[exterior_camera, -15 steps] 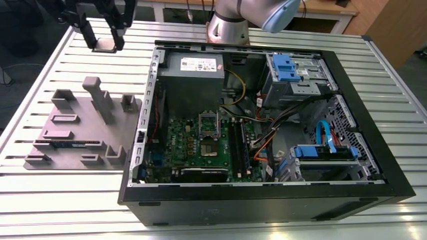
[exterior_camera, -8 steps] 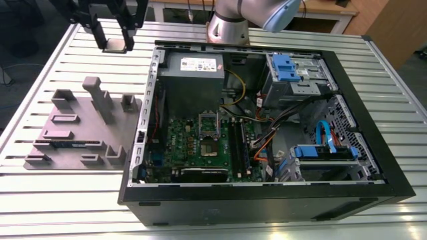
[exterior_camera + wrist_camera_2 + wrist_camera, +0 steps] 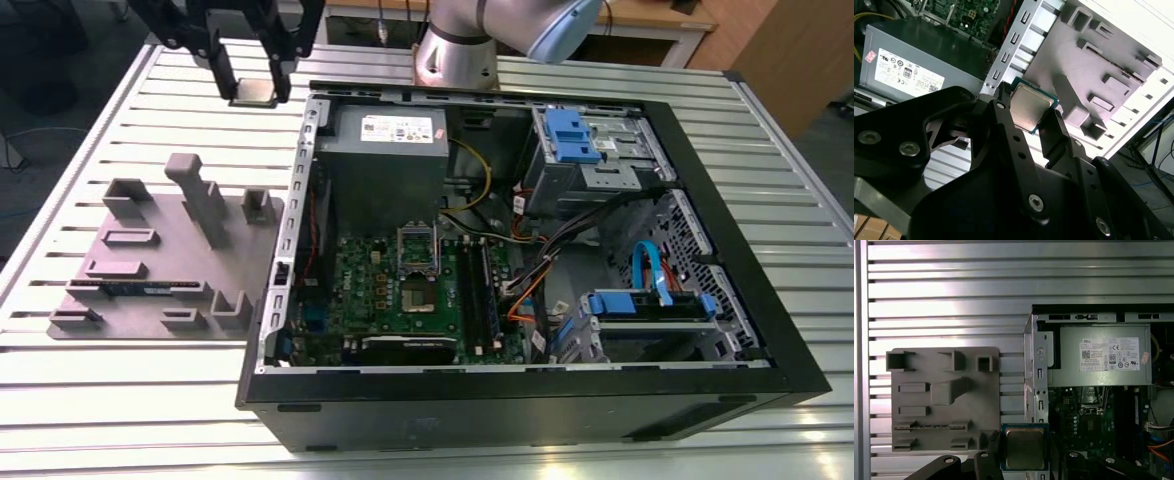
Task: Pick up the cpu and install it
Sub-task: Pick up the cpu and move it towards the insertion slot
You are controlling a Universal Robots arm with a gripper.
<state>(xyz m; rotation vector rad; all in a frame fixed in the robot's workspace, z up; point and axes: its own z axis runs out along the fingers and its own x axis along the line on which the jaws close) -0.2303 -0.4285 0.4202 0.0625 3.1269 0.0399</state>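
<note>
Slatted metal table (image 3: 107,130) below us. The cpu (image 3: 1025,447) is up in the air, pinched by its edges in the gripper (image 3: 254,90) jaws, beside the pc case's (image 3: 310,150) wall on the exterior view's left. We judge it light, stiff, slick on top and fragile underneath, so edge grip only. Grey fixture tray (image 3: 160,290) lies nearer us. Cpu underside is hidden; socket (image 3: 424,298) latch is hard to make out.

White label (image 3: 1110,354) on grey power supply (image 3: 1064,360), small print illegible
</note>
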